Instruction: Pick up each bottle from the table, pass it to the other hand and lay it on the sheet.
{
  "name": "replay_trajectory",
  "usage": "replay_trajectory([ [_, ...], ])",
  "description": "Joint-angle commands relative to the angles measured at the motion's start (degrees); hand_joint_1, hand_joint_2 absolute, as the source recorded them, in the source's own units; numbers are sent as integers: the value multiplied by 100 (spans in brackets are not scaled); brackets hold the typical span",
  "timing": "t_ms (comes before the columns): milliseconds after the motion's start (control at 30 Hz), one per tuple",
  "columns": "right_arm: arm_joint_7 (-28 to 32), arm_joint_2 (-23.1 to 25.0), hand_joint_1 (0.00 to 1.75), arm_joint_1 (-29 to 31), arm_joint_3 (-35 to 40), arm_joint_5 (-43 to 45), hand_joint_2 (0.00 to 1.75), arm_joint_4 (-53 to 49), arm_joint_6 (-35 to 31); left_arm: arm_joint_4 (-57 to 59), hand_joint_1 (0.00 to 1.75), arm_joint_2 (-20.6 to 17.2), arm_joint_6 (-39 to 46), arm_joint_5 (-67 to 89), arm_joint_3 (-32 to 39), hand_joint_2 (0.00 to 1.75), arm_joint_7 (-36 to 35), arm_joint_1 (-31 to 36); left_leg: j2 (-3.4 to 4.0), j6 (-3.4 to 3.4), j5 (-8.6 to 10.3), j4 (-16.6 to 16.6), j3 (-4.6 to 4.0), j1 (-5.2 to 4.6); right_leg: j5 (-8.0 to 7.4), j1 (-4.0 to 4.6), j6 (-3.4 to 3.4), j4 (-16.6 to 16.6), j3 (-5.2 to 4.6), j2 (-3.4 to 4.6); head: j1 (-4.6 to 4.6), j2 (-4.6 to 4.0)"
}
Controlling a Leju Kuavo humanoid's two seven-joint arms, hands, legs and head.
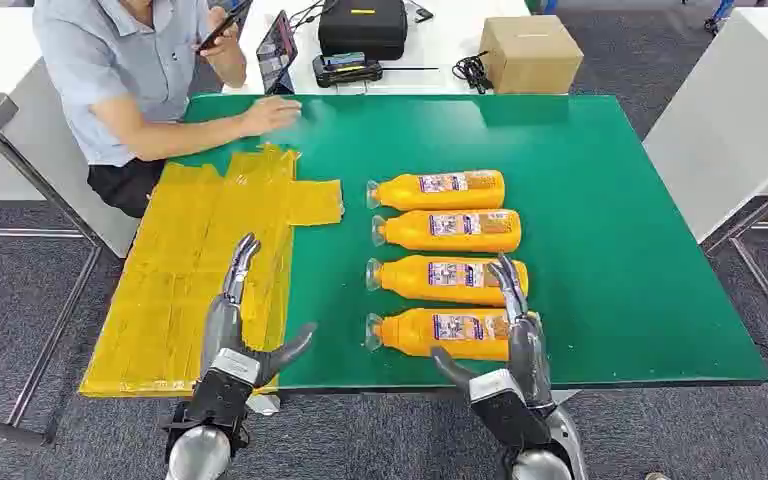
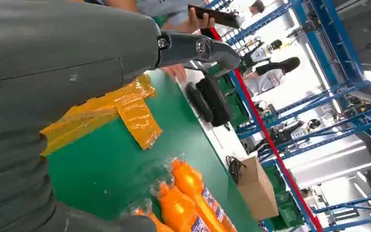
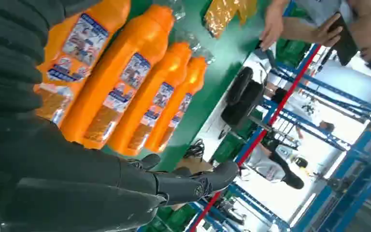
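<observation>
Several orange bottles lie in a row on the green table (image 1: 610,250), clear caps pointing left. The nearest bottle (image 1: 438,333) (image 3: 72,38) lies under my right hand (image 1: 510,345), whose fingers stretch over its right end without gripping it. Beyond it lie three more bottles. My left hand (image 1: 240,330) hovers open above the yellow sheet (image 1: 200,270) (image 2: 125,108) at the table's near left, thumb spread toward the bottles.
A person (image 1: 120,70) sits at the far left, one hand on the table near the sheet's far edge, the other holding a phone (image 1: 222,25). A cardboard box (image 1: 530,52), a black case (image 1: 362,25) and a tablet (image 1: 276,50) stand beyond the table.
</observation>
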State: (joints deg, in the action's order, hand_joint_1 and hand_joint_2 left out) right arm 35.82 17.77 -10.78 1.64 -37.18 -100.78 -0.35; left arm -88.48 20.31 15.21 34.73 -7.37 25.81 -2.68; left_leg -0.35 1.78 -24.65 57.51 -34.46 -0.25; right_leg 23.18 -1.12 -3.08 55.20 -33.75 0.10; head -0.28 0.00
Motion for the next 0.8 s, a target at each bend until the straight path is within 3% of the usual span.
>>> replay_trajectory([
  [33, -115, -264, 0, 326, 451, -19, 175, 529, -83, 439, 0, -31, -9, -83, 13, 175, 34, 187, 10, -10, -7, -5, 27, 6, 3, 8, 13, -10, 26, 6, 0, 0],
  [567, -51, -146, 0, -26, -47, 316, 175, 408, -260, 211, 0, -37, 100, 131, 257, 175, 10, -55, 2, -7, -5, -5, 17, 4, 4, 5, 9, -7, 18, 0, -2, 0],
  [800, -45, 26, 0, -265, 134, 180, 175, 260, -226, -553, 0, -31, -62, 173, 586, 175, -109, -589, 21, -14, -21, 0, 33, 9, 14, 11, 17, -3, 28, 16, 0, 0],
])
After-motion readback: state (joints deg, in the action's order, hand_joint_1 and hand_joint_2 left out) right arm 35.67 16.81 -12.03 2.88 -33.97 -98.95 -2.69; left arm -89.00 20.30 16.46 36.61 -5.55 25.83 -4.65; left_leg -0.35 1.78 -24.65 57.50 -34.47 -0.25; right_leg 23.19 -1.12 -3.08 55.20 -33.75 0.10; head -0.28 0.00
